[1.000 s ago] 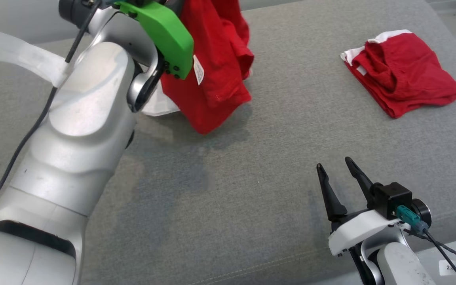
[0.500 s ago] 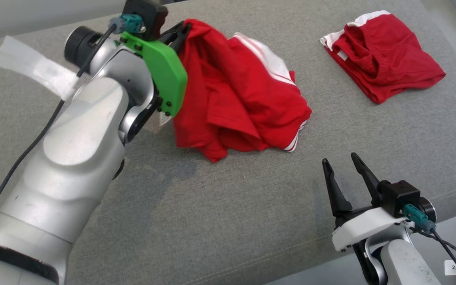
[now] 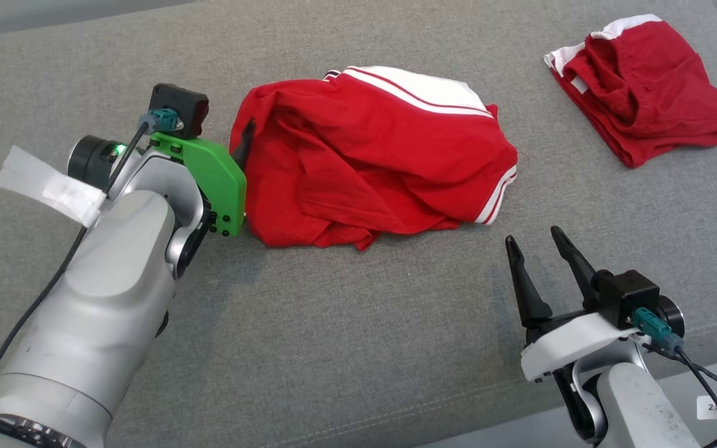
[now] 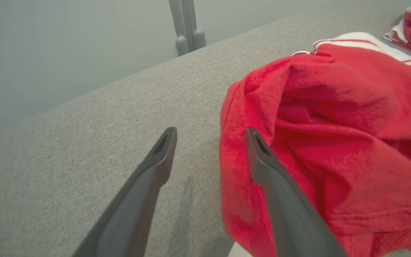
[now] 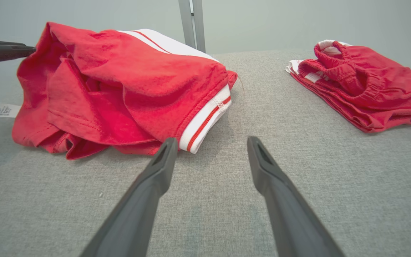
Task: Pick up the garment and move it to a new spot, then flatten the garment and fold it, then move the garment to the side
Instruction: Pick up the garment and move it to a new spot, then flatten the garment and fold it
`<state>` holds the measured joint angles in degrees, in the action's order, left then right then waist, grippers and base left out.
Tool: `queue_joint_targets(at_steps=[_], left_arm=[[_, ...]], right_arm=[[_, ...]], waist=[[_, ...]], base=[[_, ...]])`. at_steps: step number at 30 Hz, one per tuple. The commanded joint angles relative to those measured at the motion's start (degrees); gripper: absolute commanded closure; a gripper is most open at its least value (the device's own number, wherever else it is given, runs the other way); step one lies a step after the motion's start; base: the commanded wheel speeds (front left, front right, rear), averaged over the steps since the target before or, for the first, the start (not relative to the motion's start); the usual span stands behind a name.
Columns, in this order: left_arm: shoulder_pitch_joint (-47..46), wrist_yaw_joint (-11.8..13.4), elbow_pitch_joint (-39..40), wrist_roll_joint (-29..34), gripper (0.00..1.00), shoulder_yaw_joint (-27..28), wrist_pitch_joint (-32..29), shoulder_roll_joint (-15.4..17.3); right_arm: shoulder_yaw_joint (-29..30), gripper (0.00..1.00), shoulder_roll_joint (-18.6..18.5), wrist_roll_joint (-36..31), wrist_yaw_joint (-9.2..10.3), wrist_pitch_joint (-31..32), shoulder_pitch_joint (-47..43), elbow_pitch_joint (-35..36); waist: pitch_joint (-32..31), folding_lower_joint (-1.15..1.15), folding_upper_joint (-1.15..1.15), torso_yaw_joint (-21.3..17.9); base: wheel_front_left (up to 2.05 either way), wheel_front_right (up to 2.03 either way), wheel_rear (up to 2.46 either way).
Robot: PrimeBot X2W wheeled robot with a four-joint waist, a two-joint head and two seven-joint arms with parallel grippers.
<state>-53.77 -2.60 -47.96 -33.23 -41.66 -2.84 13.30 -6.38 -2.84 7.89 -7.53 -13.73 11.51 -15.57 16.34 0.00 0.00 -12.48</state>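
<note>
The left gripper (image 4: 211, 134) has just let go. In its wrist view the two dark fingers stand wide apart with nothing gripped between them, and the red cloth's edge reaches past the right-hand finger into the gap. The garment (image 3: 371, 155) now lies as a crumpled heap in the upper centre of the head view, resting on the grey cushion (image 3: 365, 348) with its white striped panel uppermost. A second ago it hung from the pinched fingers at the top of the frame; half a second ago it was draping down while still held. The head camera has shifted as well, so some of that change in position is the view's. I judge the carry to a new spot done and flattening next, with plenty of folds to pull out. The right gripper (image 3: 533, 235) sits at the lower right, wide and empty as before. A second red garment (image 3: 645, 93) stays bundled at the upper right, well apart.
</note>
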Motion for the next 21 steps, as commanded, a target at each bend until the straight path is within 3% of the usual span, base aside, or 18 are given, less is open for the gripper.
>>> queue_joint_targets(at_steps=[1,11,21], left_arm=[[1.0,-0.3,-0.4,-0.6,0.0,0.3,0.6,0.2],[7.1,-1.8,-3.2,-3.6,0.0,0.7,3.0,-0.6],[14.2,-2.2,-4.3,-7.2,0.0,1.1,3.2,-2.5]], right_arm=[[0.2,0.0,-0.1,-0.2,0.08,-0.3,-0.2,-0.2],[0.8,0.0,-0.1,-0.1,0.08,0.1,-1.9,-0.5],[1.1,0.0,-0.1,-0.5,0.08,0.4,-3.2,0.8]], waist=[[-0.9,0.0,0.0,0.8],[-4.9,0.0,0.0,2.9],[-5.4,0.0,0.0,0.3]], base=[[0.0,0.0,0.0],[0.0,0.0,0.0],[0.0,0.0,0.0]])
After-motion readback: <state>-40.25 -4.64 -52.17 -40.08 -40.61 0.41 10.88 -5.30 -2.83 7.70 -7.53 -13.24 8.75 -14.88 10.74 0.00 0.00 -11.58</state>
